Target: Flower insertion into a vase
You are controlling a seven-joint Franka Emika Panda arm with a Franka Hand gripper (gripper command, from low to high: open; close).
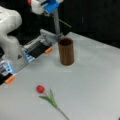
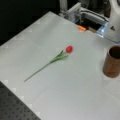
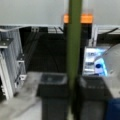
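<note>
Fingers (image 3: 53, 91): clenched on a green stem (image 3: 73, 50).
Gripper (image 1: 51, 7): above the vase (image 1: 66, 51), slightly towards a front view's left.
Stem axis: slanting, lower end near the vase's mouth.
Vase: standing upright on the table (image 1: 95, 75).
Red flower (image 1: 50, 96): lying flat, well apart from the vase.

I've got the vase (image 1: 66, 51) standing upright on the grey counter (image 1: 95, 75), a dark brown, wood-coloured tube, taller than wide, round mouth dark. In a front view it sits at the right edge (image 2: 112, 61). The flower (image 1: 50, 97) lies flat on the counter, well apart from the vase: red bud, green leaves, thin stem. In a front view (image 2: 53, 60) its bud points to one side of the vase.
</note>
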